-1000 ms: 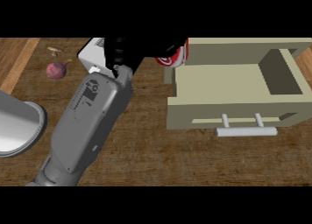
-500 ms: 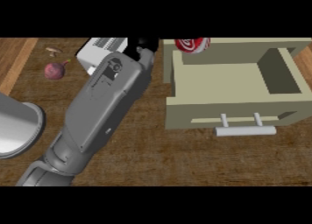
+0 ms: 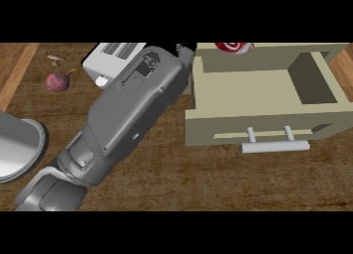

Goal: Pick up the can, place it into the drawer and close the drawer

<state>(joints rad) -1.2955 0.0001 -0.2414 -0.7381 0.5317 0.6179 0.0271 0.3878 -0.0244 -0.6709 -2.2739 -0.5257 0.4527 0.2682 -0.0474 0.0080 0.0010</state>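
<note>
Head view — my left forearm stretches across the bench toward the open drawer; I can't tell how its hand is set. Can sits at the drawer's far edge.

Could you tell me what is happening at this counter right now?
A grey forearm reaches up across the counter toward the back left corner of the open drawer. The red and white can shows at the drawer's far edge; whether it is already inside cannot be told. The hand itself is mostly hidden. The drawer is not closed yet. A toaster, a purple fruit and a mushroom sit at left.
</note>
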